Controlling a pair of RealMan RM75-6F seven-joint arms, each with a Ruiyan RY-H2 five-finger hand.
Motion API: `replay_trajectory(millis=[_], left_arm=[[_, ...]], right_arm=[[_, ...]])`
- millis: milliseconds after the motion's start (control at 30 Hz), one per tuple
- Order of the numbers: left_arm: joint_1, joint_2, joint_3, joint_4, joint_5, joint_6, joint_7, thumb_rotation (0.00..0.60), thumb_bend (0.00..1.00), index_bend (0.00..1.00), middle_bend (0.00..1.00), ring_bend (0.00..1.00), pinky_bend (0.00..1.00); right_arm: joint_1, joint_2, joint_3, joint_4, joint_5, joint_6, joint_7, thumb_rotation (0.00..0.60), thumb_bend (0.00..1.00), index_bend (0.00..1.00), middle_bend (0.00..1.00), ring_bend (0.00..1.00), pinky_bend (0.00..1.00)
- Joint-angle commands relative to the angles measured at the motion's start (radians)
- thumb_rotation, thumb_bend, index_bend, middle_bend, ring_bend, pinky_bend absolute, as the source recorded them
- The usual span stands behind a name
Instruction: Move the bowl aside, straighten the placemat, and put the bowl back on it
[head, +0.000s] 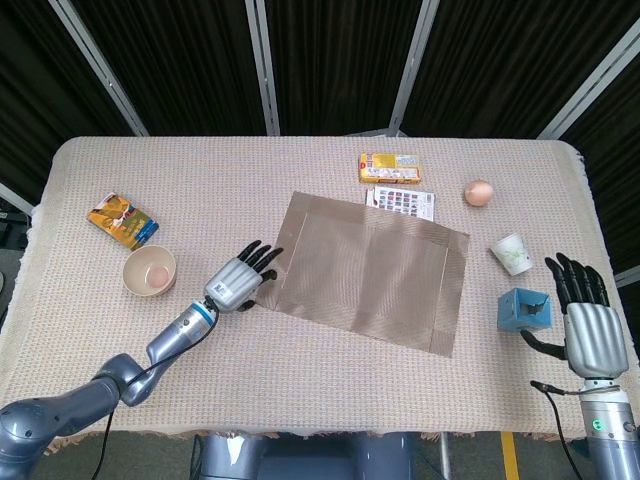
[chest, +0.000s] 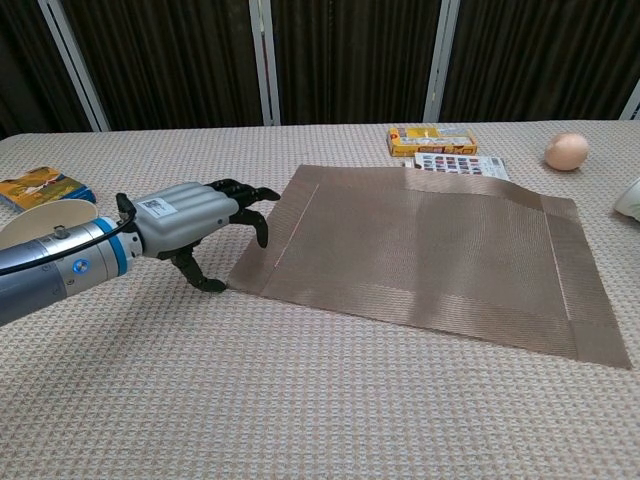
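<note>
A brown woven placemat (head: 365, 270) (chest: 430, 250) lies skewed in the middle of the table, its far edge riding up on a colourful card. The cream bowl (head: 149, 271) (chest: 45, 220) stands off the mat at the left, something pinkish inside it. My left hand (head: 240, 280) (chest: 200, 222) lies low over the cloth, fingers spread, fingertips at the mat's near-left corner; it holds nothing. My right hand (head: 582, 318) hovers open at the table's right edge, beside a blue box, and is outside the chest view.
A yellow packet (head: 391, 167) and a card of coloured squares (head: 402, 201) lie behind the mat. An egg (head: 479, 192), a paper cup (head: 510, 253) and a blue box (head: 525, 309) are at the right. A snack packet (head: 123, 221) lies far left.
</note>
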Motion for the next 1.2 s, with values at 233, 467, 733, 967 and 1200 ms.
replay_trajectory(millis=[233,467,733,967,1200], left_arm=[[-0.019,-0.035,0.034,0.061,0.012,0.018,-0.035,0.600,0.22,0.33,0.00,0.00,0.00],[-0.036,-0.042,0.038,0.065,0.008,0.012,-0.028,0.600,0.35,0.38,0.00,0.00,0.00],[-0.052,-0.057,0.027,0.055,-0.015,-0.003,-0.030,0.600,0.45,0.49,0.00,0.00,0.00],[-0.061,-0.078,0.016,0.068,-0.036,-0.003,-0.025,0.600,0.47,0.54,0.00,0.00,0.00],[-0.058,-0.081,0.028,0.067,-0.031,0.024,-0.032,0.600,0.47,0.66,0.00,0.00,0.00]], right_arm=[[-0.007,0.003,0.010,0.002,-0.007,-0.003,0.012,0.600,0.00,0.00,0.00,0.00,0.00],[-0.014,0.007,0.017,-0.001,-0.015,0.001,0.021,0.600,0.00,0.00,0.00,0.00,0.00],[-0.020,0.012,0.022,-0.008,-0.030,0.008,0.029,0.600,0.00,0.00,0.00,0.00,0.00],[-0.025,0.016,0.027,-0.006,-0.036,0.007,0.039,0.600,0.00,0.00,0.00,0.00,0.00],[-0.030,0.020,0.032,-0.008,-0.042,0.007,0.048,0.600,0.00,0.00,0.00,0.00,0.00]])
